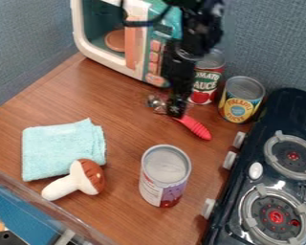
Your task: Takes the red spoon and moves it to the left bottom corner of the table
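Note:
The black gripper hangs from the top over the upper middle of the table, its tip at the upper end of the red spoon's handle. The red spoon lies on the wooden table with its handle slanting down to the right. Its shiny metal head is to the left of the gripper, and the part between head and handle is hidden behind the gripper. Whether the gripper holds the spoon cannot be told. The table has its left bottom corner near the clear edge strip.
Tomato sauce and pineapple cans stand right of the gripper, a toy microwave behind left. Another can stands nearer the front. A blue cloth and toy mushroom lie lower left; a black stove is at right.

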You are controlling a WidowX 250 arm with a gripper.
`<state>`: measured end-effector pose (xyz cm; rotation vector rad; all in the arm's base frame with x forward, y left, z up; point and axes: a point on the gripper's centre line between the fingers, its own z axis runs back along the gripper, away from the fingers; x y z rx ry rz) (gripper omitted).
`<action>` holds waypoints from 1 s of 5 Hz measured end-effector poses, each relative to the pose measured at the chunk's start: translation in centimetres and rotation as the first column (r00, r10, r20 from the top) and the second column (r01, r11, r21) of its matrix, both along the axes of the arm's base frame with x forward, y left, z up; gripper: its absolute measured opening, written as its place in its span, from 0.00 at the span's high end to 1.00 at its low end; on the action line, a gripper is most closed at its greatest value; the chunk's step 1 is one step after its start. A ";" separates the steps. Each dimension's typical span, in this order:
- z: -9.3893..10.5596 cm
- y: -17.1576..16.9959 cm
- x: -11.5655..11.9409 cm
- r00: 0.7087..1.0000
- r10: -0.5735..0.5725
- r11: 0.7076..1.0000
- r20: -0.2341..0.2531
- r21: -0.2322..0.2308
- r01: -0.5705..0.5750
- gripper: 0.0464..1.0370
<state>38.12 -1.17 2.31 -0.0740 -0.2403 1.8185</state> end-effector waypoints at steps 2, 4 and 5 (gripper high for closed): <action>-2.6 -1.5 0.9 0.994 -0.088 0.996 -0.068 0.018 0.090 0.04; -4.6 -1.3 0.5 0.984 -0.116 0.993 -0.137 -0.013 0.115 0.08; -4.6 -0.9 0.7 0.984 -0.117 0.993 -0.131 -0.015 0.116 0.37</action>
